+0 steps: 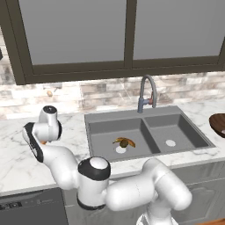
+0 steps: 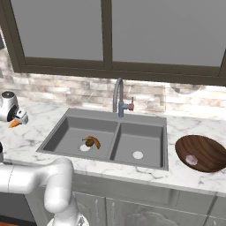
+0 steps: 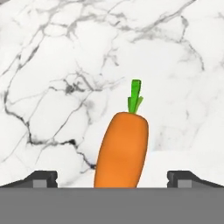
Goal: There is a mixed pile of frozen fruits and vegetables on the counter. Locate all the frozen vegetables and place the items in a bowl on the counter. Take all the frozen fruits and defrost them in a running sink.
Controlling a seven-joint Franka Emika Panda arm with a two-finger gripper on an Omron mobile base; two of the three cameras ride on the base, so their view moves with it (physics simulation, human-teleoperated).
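Observation:
In the hand view an orange carrot (image 3: pixel 122 148) with a green tip lies on the white marble counter (image 3: pixel 65 52). It sits between the two fingertips of my open gripper (image 3: pixel 113 179), which do not touch it. From the right base view the gripper (image 2: pixel 17 119) hangs just over the carrot (image 2: pixel 14 124), left of the sink (image 2: pixel 145 128). A banana (image 2: pixel 94 140) and a brown kiwi (image 2: pixel 89 142) lie in the left basin by the drain. The pinkish-white bulb (image 2: pixel 191 160) rests inside the wooden bowl (image 2: pixel 207 148), on the counter right of the sink.
A grey gooseneck tap (image 2: pixel 118 98) stands behind the sink's middle divider. A stone backsplash and dark-framed window run along the back. My own arm (image 1: pixel 66 167) bends across the counter's front edge at the left. The bowl (image 1: pixel 218 124) sits at the far right.

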